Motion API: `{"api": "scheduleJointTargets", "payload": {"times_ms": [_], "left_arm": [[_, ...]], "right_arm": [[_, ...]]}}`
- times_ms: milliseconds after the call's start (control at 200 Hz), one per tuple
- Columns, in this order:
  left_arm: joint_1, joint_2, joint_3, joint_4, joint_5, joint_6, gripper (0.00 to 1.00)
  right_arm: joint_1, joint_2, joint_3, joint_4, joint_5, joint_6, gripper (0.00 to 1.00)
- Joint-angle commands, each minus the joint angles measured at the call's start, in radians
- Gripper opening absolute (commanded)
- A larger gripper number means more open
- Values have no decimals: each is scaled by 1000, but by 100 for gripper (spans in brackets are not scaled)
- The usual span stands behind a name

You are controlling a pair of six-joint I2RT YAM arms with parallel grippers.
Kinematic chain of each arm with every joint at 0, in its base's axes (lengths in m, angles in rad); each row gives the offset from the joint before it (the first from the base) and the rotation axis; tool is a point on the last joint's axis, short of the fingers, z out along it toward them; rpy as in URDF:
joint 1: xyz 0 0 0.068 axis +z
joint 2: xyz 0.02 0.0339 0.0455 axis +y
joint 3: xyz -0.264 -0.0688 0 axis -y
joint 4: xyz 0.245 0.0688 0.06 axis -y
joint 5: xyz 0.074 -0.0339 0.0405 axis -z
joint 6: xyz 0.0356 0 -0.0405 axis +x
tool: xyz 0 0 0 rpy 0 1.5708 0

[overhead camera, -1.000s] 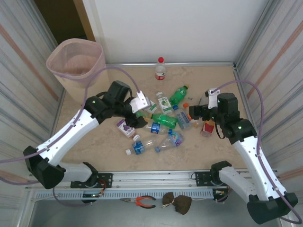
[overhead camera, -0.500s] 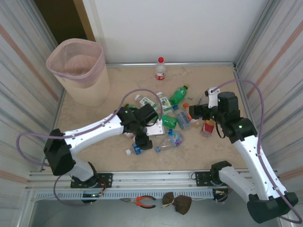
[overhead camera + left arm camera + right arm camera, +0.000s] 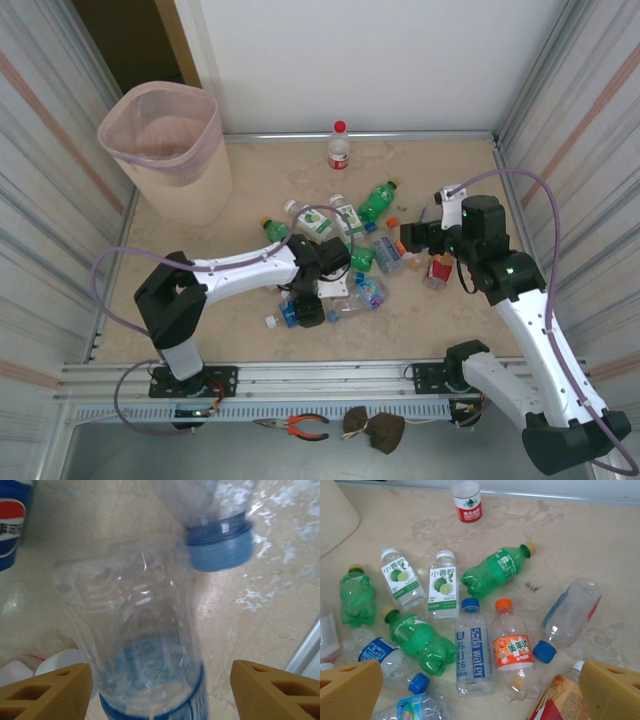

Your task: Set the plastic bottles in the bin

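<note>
Top external view shows you the main change. One second ago the left arm reached to the far left part of the pile. Now it is folded back, and the left gripper [image 3: 303, 308] sits low over the near edge of the pile. The right gripper [image 3: 412, 237] has not moved. It hangs at the right side of the pile, jaws spread wide and holding nothing.

In the left wrist view the jaws are also wide apart, and a clear bottle with a blue band [image 3: 150, 645] lies between the two fingertips, not yet squeezed. I judge that a pick is being prepared, so the task is only at its beginning. The bin [image 3: 190, 185] stands at the far left corner of the table [image 3: 250, 170], well apart from the pile.

Now the count, from the right wrist view:

- **Green bottles [image 3: 497, 571]:** three.
- **Clear bottles:** eight.
  - two lime-label bottles [image 3: 442, 584]
  - one upright red-label bottle [image 3: 468, 501] at the far side
  - one soda water bottle [image 3: 472, 652]
  - one orange-cap bottle [image 3: 512, 650]
  - one blue-cap bottle [image 3: 570, 612] lying at the right
  - one blue-label bottle [image 3: 377, 652] at the lower left
  - one colourful-label bottle [image 3: 410, 707] at the bottom edge
- **Orange-red pack [image 3: 560, 700]:** one, and I cannot tell if it is a bottle.
- **Bin:** one.
</note>
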Motion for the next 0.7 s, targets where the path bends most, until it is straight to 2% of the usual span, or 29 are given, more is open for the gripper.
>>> {"api": "scheduleJointTargets", "payload": {"times_ms": [0, 316, 696], "left_arm": [[-9, 31, -2, -24, -16, -42, 73], [-9, 63, -22, 13, -10, -59, 68], [-9, 94, -20, 34, 3, -61, 70]], "right_arm": [[7, -8, 13, -13, -13, 7, 99], [7, -6, 11, -11, -17, 11, 99], [8, -14, 5, -12, -17, 21, 99]]}}
